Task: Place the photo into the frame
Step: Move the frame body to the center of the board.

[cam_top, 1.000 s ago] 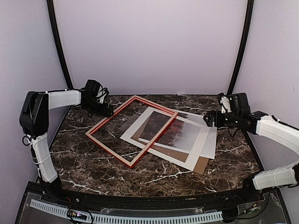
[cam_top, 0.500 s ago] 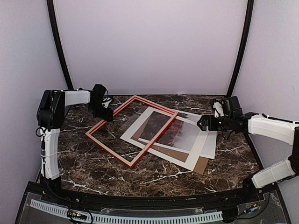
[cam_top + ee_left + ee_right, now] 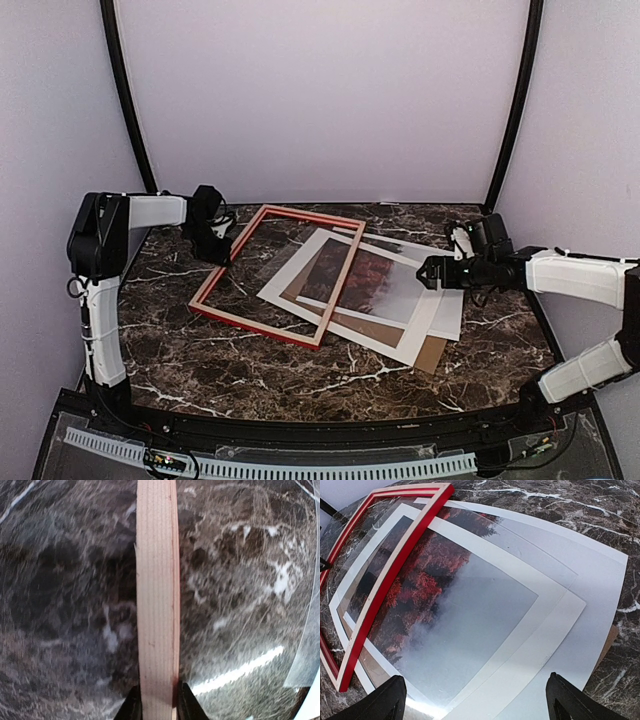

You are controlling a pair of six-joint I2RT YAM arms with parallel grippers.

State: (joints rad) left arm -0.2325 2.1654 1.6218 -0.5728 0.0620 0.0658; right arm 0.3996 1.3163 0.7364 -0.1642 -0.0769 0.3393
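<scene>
The red frame lies flat, its pale wood back showing, and its right part overlaps the stack of sheets. My left gripper is shut on that rail; the left wrist view shows the wood-toned rail pinched between both fingers of the left gripper. The photo, red foliage fading into grey mist, lies flat under a cream-white mat. My right gripper hovers open at the stack's right edge, and in its wrist view the photo and the frame lie ahead of the right gripper.
A brown backing board pokes out under the stack's near right corner. A white sheet lies beneath the mat. The dark marble table carries everything. Black arch poles rise at the back corners.
My left gripper has shut on the frame's left rail, so the frame has swung. The right gripper has slid left toward the photo, still open.
</scene>
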